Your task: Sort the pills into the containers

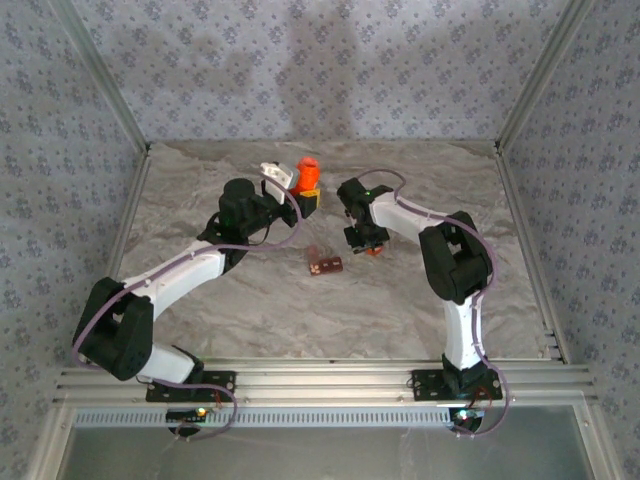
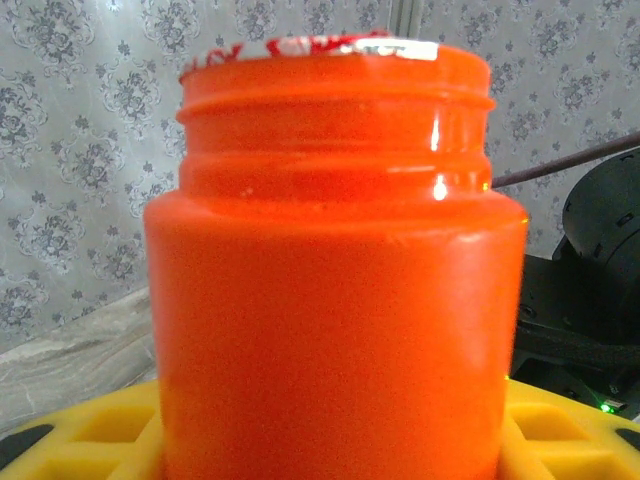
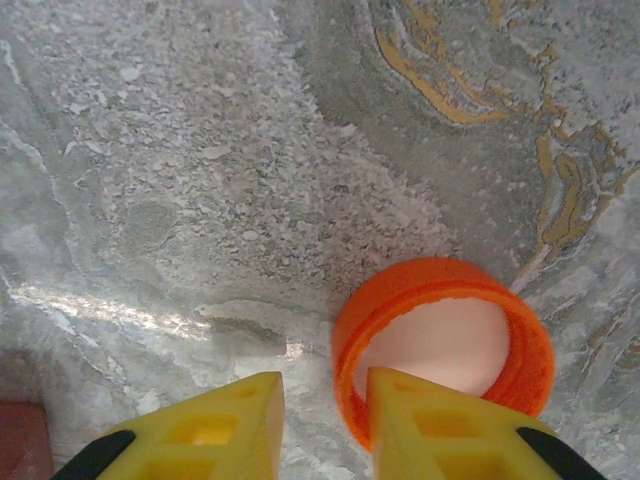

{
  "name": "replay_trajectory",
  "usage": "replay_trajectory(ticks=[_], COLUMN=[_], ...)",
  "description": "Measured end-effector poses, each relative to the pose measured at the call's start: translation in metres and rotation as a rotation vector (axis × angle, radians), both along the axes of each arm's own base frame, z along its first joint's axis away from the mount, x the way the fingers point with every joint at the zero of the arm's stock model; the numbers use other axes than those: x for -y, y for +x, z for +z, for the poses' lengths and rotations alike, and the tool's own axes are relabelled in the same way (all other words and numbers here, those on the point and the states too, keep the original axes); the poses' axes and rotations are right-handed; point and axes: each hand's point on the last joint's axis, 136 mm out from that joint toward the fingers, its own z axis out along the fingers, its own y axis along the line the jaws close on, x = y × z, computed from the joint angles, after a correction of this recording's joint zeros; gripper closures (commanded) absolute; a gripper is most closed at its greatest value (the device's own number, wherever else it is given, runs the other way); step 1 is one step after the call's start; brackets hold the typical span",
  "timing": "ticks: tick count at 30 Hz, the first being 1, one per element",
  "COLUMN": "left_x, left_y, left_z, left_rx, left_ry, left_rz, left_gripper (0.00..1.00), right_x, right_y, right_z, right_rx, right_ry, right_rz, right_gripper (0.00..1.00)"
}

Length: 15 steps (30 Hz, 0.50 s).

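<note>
Fingers [image 2: 110, 425] of the left tool [image 1: 306, 197] are clamped on the orange bottle [image 2: 330, 280]. It's upright, lid off, bits of foil stuck on the rim, out toward the far middle of the worktop [image 1: 250, 320]. The right tool [image 3: 325, 390] is down low with its yellow fingers only a little apart and nothing pinched between them. The orange cap [image 3: 445, 340] lies open side up, its rim tucked right against one finger. The containers strip [image 1: 325, 265], reddish-brown, lies flat on the worktop between the arms, near the right tool.
</note>
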Motion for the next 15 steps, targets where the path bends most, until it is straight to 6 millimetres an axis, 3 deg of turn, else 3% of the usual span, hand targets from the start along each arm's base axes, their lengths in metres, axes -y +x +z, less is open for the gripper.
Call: replay_trajectory(ticks=[5,11,15], left_x=[0.000,0.000,0.000], left_y=[0.000,0.000,0.000], left_z=[0.000,0.000,0.000], left_rx=[0.000,0.000,-0.002], left_ry=[0.000,0.000,0.001], left_rz=[0.000,0.000,0.000], left_gripper=[1.00,1.00,1.00], right_x=[0.000,-0.010,-0.024], right_y=[0.001,0.004,0.005], right_z=[-0.001,0.003,0.020], right_rx=[0.000,0.001,0.013], right_ry=[0.001,0.086,0.262], right_rz=[0.005,0.007,-0.027], right_gripper=[1.00,1.00,1.00])
